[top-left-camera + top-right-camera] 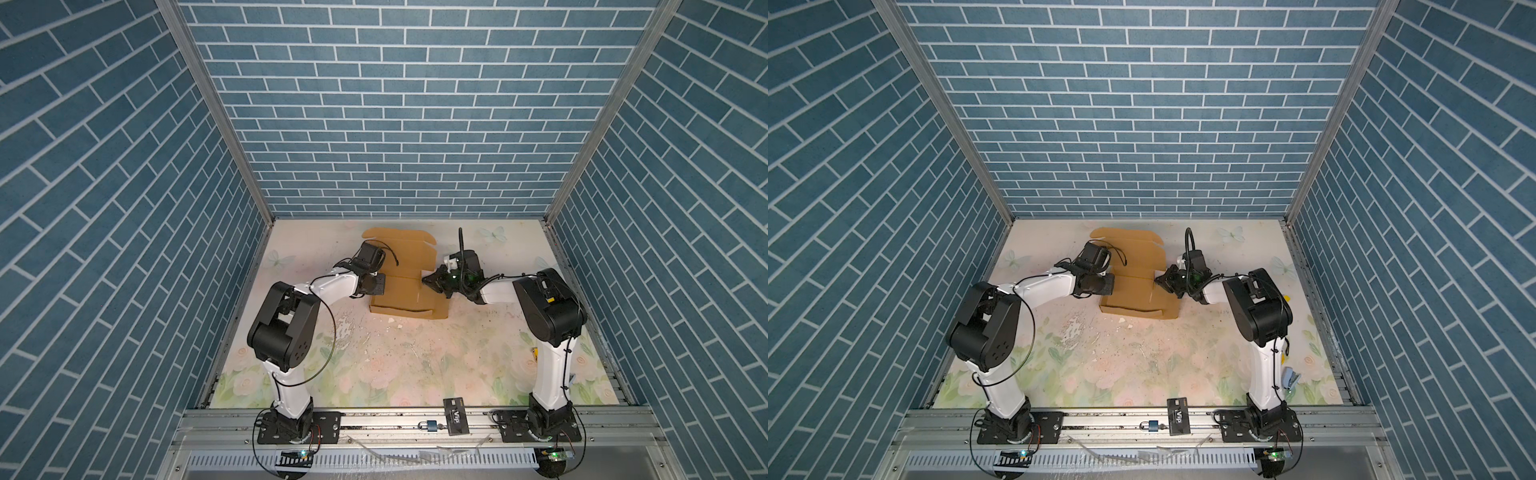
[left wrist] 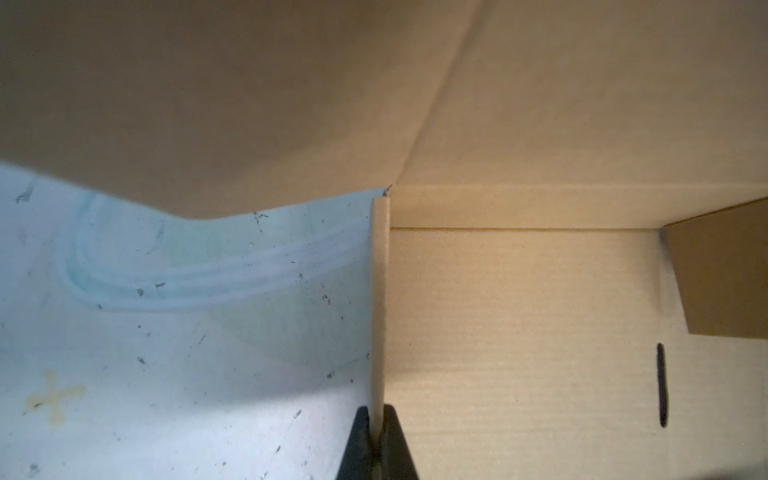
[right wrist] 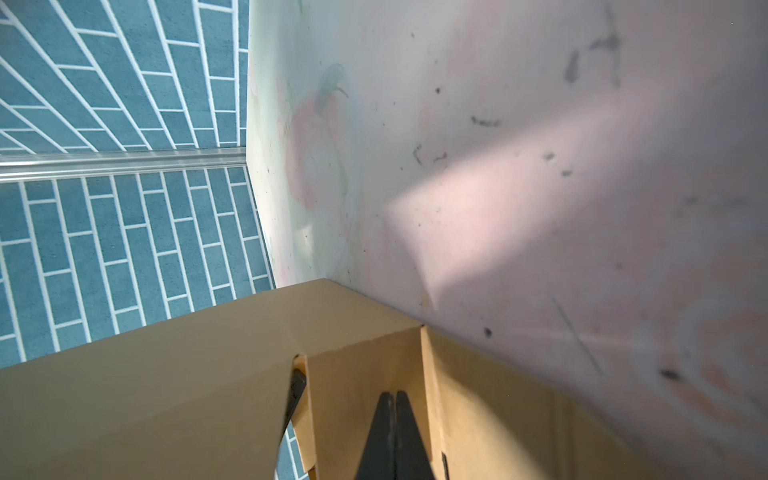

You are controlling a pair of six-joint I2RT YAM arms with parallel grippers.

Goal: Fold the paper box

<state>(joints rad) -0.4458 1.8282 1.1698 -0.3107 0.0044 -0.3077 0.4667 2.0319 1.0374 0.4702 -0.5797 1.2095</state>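
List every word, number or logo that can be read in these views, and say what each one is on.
"VIP": white letters on the black card lying across the front rail, legible in both top views.
Finer print on that card: too small to read.
Padlock beside the card: any marking is too small to read.
Paper box: plain cardboard, no print in any view.

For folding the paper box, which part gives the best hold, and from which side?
Likely the paper box by its raised left wall, from above on the top edge: it stands upright, both faces free for the jaws, as the left gripper shows.
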